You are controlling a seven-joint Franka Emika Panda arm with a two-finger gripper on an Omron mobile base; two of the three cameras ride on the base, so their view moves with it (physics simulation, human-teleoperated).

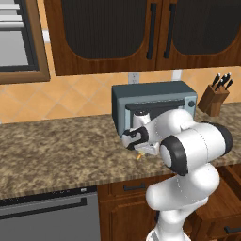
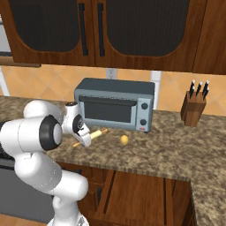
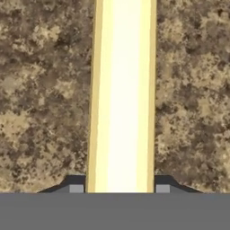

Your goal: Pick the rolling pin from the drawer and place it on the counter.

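- Right over the counter (image 2: 176,145), just in front of the toaster oven (image 2: 115,105): gripper (image 3: 119,186) hanging low, fingers (image 3: 75,185) pinched in on the rolling pin (image 3: 122,99) from both sides, one dark tip against each flank in the hand view.
- Pretty much a closed grip around the pin's thick middle, no visible gap between tips and wood.
- Pin's long axis running straight away from the hand along the granite, crossways to the jaws; in the right base view, poking out to the right of the hand, roughly level, far handle end aimed behind the small yellow fruit (image 2: 124,140), toward the toaster oven's lower front, but not reaching it.
- From the left base view, just a stubby tan end (image 1: 139,156) peeking out below the wrist.
- Can't quite tell if the pin is touching the stone or floating just above; looks very close.
- Drawer (image 2: 132,194) hanging open below the counter edge, near right.
- Guessing the job is nearly done: a short drop straight down, then letting go. Might roll toward the fruit once free.
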